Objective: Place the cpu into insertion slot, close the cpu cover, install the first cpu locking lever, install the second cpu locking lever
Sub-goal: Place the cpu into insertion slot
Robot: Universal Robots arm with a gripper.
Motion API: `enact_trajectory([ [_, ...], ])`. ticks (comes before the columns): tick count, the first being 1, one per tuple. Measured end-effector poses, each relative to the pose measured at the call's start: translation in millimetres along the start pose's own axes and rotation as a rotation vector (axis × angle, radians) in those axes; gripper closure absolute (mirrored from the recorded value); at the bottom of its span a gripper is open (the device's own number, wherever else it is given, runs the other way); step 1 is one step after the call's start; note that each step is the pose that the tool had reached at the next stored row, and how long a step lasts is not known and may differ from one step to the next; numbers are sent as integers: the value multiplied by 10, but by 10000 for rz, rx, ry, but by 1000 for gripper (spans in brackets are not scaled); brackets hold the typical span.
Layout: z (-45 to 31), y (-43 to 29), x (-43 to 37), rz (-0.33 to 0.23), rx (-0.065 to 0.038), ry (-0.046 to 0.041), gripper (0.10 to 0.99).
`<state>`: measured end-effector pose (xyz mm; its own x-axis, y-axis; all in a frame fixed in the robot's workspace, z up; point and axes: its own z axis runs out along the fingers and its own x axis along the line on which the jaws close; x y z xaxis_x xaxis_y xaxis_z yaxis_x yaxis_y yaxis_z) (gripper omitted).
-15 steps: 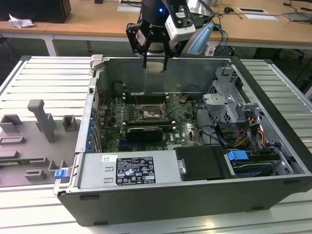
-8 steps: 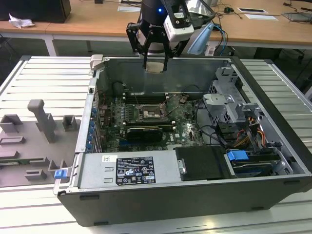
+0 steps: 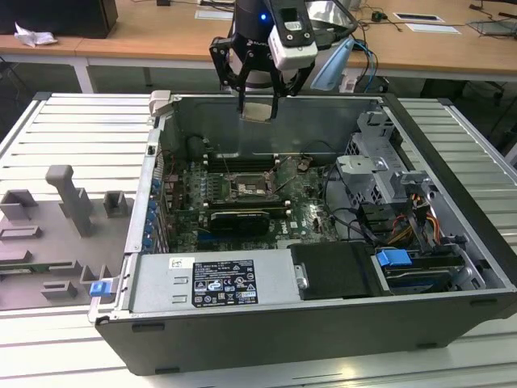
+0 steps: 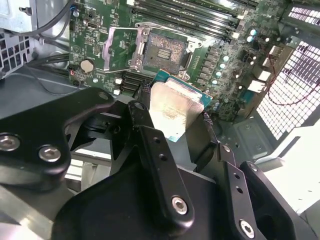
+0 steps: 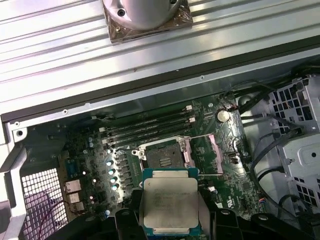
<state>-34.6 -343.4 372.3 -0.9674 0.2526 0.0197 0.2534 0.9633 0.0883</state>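
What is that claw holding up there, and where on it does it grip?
The gripper holds the cpu, pinched between its fingers by two opposite edges.

Your exterior view looks down into the open computer case (image 3: 323,331) from outside. Both wrist views look down from close above, sharing the cpu socket (image 4: 165,52) (image 5: 162,152).

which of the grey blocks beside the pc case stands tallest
The post with the wide cap, in the exterior view. It rises well above the squat blocks around it.
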Motion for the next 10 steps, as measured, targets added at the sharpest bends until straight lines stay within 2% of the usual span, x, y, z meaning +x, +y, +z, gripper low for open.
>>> enact_trajectory([
  [10, 13, -1, 0, 900, -18, -80, 561],
])
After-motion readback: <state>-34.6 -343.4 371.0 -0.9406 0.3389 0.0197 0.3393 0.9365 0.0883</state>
